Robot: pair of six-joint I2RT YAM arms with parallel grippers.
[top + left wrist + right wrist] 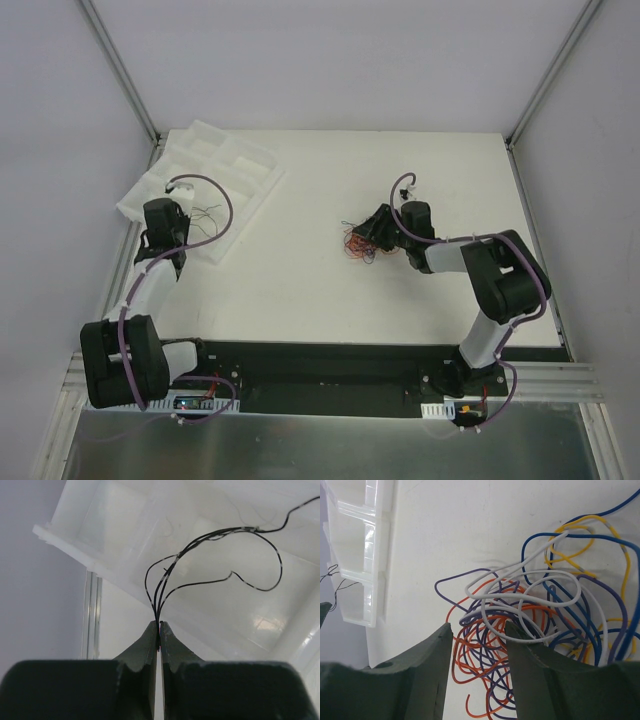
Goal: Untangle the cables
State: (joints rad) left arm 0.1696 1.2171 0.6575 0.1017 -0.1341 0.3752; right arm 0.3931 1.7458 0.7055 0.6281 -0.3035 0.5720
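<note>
- I have two end effectors over the white worktop [420, 170], well apart from each other.
- My left end effector [159, 629] is clenched, its two tips pressed together on a small bunch of black cables [158, 611].
- I count at least three black strands fanning up from the pinch towards 1 o'clock. They hang over the one white tray [225, 615].
- In the overhead view that tray [225, 160] lies at the worktop's 10 o'clock corner.
- My right end effector [479, 630] is released, with its two fingers spread apart.
- Between and beyond those fingers lies one tangle of cables [530, 615], spreading from 6 o'clock to 2 o'clock.
- The tangle shows five colours: orange-red, purple, white, blue and yellow. I cannot count the single strands.
- From above, the tangle [355, 243] sits near the worktop's middle, with my right end effector at its 2 o'clock side.
</note>
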